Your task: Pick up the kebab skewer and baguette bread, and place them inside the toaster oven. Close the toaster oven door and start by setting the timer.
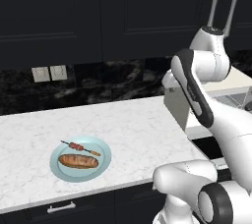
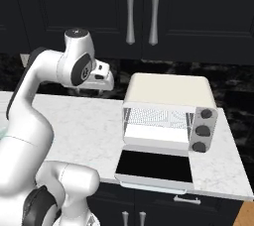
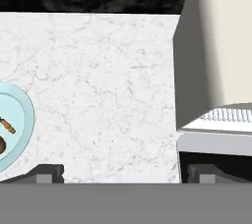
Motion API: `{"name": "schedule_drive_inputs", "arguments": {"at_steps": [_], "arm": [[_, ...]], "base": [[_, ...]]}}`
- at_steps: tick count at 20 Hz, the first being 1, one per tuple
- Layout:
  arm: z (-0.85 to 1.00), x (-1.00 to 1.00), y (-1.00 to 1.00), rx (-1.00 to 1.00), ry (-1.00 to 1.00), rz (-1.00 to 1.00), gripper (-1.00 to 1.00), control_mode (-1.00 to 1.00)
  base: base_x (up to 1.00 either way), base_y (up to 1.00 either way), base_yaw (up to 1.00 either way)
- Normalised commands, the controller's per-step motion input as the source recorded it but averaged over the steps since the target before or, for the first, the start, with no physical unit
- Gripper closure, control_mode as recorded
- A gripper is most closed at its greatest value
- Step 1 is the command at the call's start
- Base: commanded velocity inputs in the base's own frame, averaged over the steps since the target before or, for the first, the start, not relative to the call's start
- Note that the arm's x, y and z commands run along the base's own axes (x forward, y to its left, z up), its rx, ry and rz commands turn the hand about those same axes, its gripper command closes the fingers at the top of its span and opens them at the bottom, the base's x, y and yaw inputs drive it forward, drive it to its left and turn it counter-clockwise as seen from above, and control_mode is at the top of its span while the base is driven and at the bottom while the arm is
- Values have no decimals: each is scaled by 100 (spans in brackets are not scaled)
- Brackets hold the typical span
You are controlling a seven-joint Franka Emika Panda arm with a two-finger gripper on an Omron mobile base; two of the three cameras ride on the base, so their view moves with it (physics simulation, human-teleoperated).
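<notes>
The kebab skewer (image 1: 78, 147) and the baguette bread (image 1: 78, 161) lie side by side on a pale blue plate (image 1: 101, 169) near the counter's front edge. To the right stands the cream toaster oven (image 2: 168, 88) with its wire rack (image 2: 158, 117) showing. The toaster oven door (image 2: 155, 166) is folded down flat, dark glass up. My gripper (image 3: 125, 174) hangs open and empty above the bare counter between the plate (image 3: 22, 115) and the oven (image 3: 216, 46). One skewer end (image 3: 7, 126) shows at the hand view's left edge.
Three knobs (image 2: 202, 131) run down the oven's right front. Dark upper cabinets with long handles (image 2: 130, 9) hang above, and wall outlets (image 1: 49, 73) sit on the black backsplash. The white marble counter (image 1: 133, 120) stretches between plate and oven, with a drawer handle (image 1: 61, 208) below.
</notes>
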Motion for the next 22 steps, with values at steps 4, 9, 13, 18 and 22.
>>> {"name": "schedule_drive_inputs", "arguments": {"at_steps": [4,9,13,18,22], "arm": [[-25,-7,-89,3,-11,0,-100,-100],[-27,0,-68,1,-15,0,-100,-100],[-34,4,-50,0,-16,0,-100,-100],[-49,0,-45,0,-19,0,-100,-100],[-39,0,-48,0,-23,0,-100,-100]], "base": [[0,0,0],[0,0,0],[0,0,0],[0,0,0],[0,0,0]]}}
